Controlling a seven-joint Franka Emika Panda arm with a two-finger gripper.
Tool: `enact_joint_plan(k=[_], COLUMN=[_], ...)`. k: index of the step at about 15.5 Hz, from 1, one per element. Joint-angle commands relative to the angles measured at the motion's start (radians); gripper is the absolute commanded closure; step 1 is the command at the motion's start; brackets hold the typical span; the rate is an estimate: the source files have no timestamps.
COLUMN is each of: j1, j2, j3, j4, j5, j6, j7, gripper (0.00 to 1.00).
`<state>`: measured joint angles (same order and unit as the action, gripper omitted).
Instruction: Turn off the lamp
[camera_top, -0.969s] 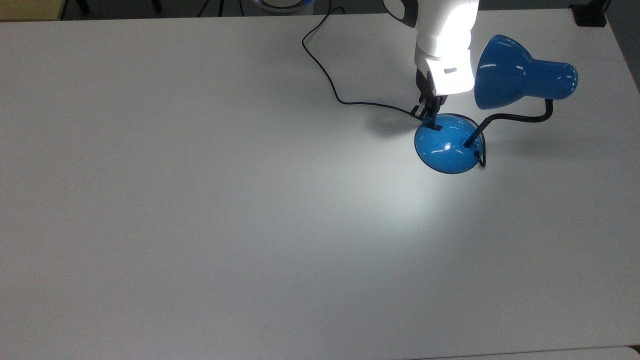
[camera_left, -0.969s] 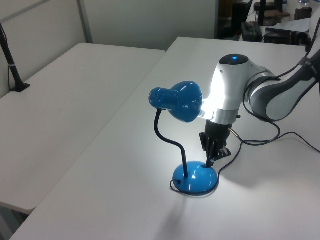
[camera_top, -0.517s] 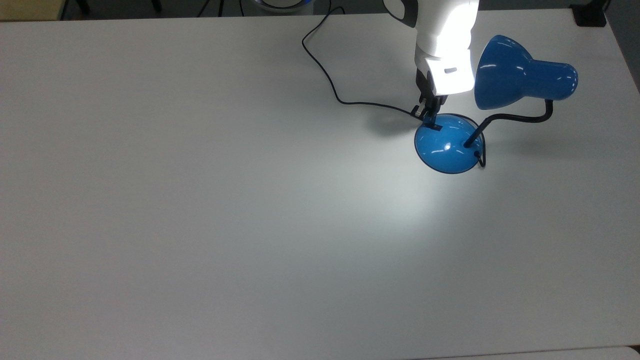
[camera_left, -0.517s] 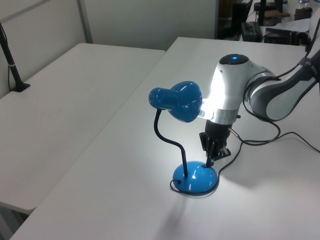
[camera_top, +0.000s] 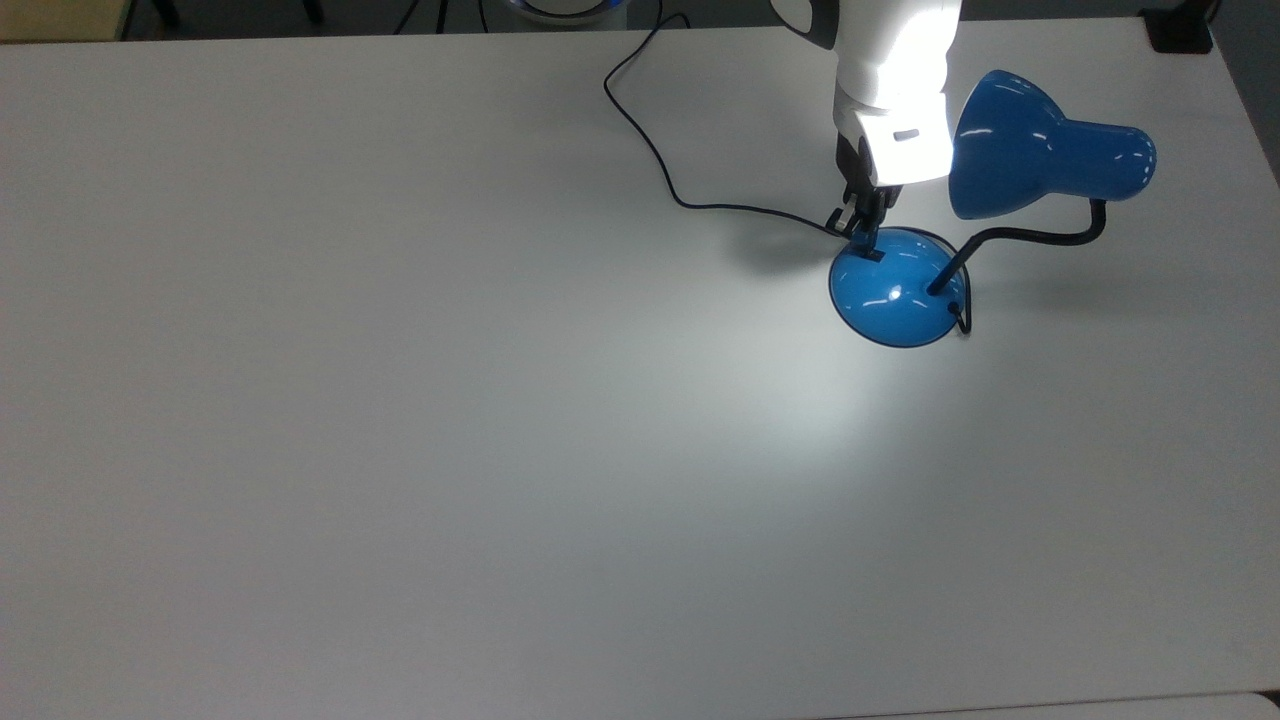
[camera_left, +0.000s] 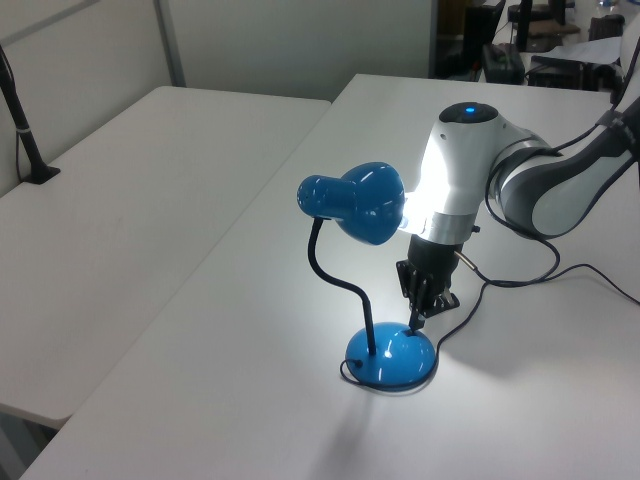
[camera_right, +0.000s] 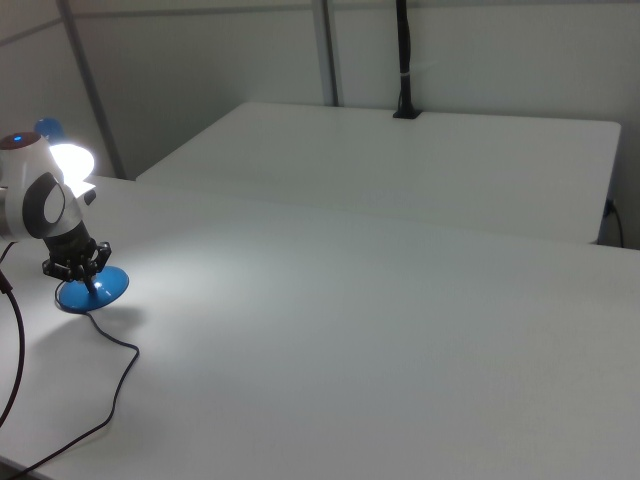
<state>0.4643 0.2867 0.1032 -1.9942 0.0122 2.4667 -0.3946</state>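
Top view: you see the hand (camera_top: 862, 228) pointing down at the near rim of the lamp (camera_top: 897, 286) base.
Hand state: its fingers look drawn together, tips at the small black switch (camera_top: 875, 255).
Lamp position: the base sits directly under the fingertips; the shade (camera_top: 1040, 145) hangs beside the wrist on the top view's right.
Light: you still have a bright pool on the tabletop (camera_top: 400, 400).
Cord: the cord (camera_top: 650, 150) trails away from the hand toward the top view's upper left.
Left view: hand (camera_left: 418, 318) above the base.
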Motion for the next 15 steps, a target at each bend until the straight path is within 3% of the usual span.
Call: enact_joint_plan(k=[1, 10, 15], j1=[0.004, 0.002, -0.033], j2=[0.000, 0.032, -0.078], j3=[0.000, 0.000, -0.032], j4=[0.009, 0.003, 0.011], j5=[0.023, 0.022, 0.011], j6=[-0.017, -0.029, -0.296], j7=[-0.018, -0.017, 0.133], gripper=[1.00, 1.00, 1.00])
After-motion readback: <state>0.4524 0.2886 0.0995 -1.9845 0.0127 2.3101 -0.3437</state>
